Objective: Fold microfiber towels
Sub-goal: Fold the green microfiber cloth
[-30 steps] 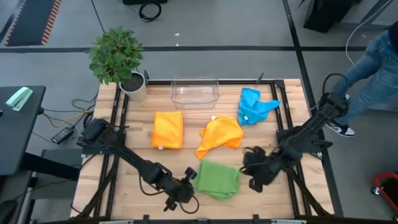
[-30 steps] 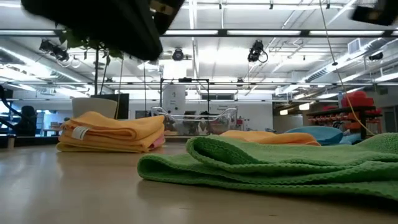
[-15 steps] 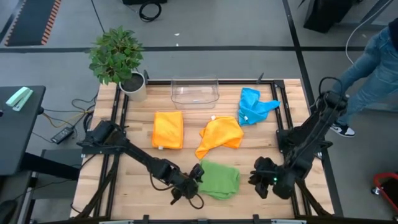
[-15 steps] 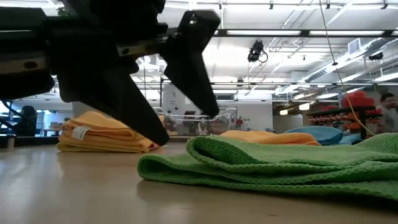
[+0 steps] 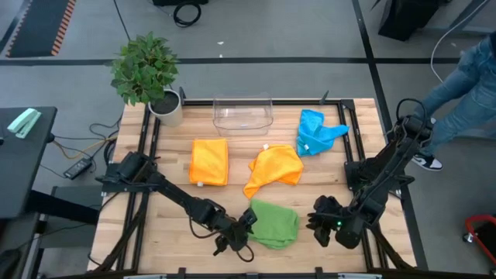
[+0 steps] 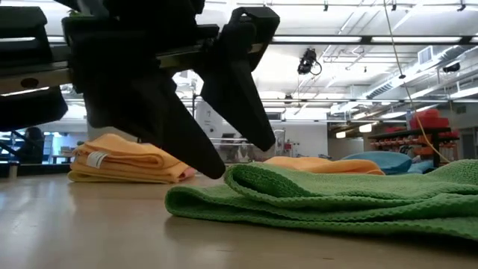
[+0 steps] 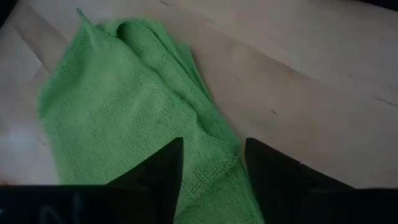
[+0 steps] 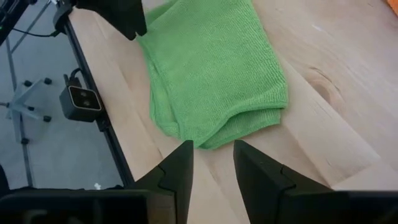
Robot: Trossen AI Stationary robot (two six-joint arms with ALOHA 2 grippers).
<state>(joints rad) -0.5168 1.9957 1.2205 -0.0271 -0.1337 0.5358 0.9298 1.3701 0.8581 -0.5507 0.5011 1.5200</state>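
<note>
A green towel (image 5: pixel 273 225) lies loosely folded on the table near its front edge, also seen in the low view (image 6: pixel 328 198). My left gripper (image 5: pixel 248 222) is low at its left side. It is open, with its fingers on either side of the towel's folded edge (image 7: pixel 214 146). My right gripper (image 5: pixel 316 223) is open just off the towel's right side, its fingers short of the rounded fold (image 8: pixel 214 142). Farther back lie a folded orange towel (image 5: pixel 209 161), a crumpled orange towel (image 5: pixel 275 169) and a blue towel (image 5: pixel 316 132). My left gripper slants down from the table's left onto the green towel's folded edge (image 7: pixel 217 155), with one finger (image 6: pixel 213 166) low beside it and the other (image 6: pixel 258 138) over it. I cannot tell whether either finger touches the cloth.
A clear plastic bin (image 5: pixel 243 115) stands at the table's far edge, with a potted plant (image 5: pixel 147 77) at the far left corner. A person (image 5: pixel 469 85) stands beyond the table's right side. Bare wood shows between the green towel and the front edge.
My left gripper has come down and gone right to the green towel's left edge, rolling as it went. My right gripper has moved toward the table's near edge and down to the towel's right side, also rolling. The towels lie as before.
</note>
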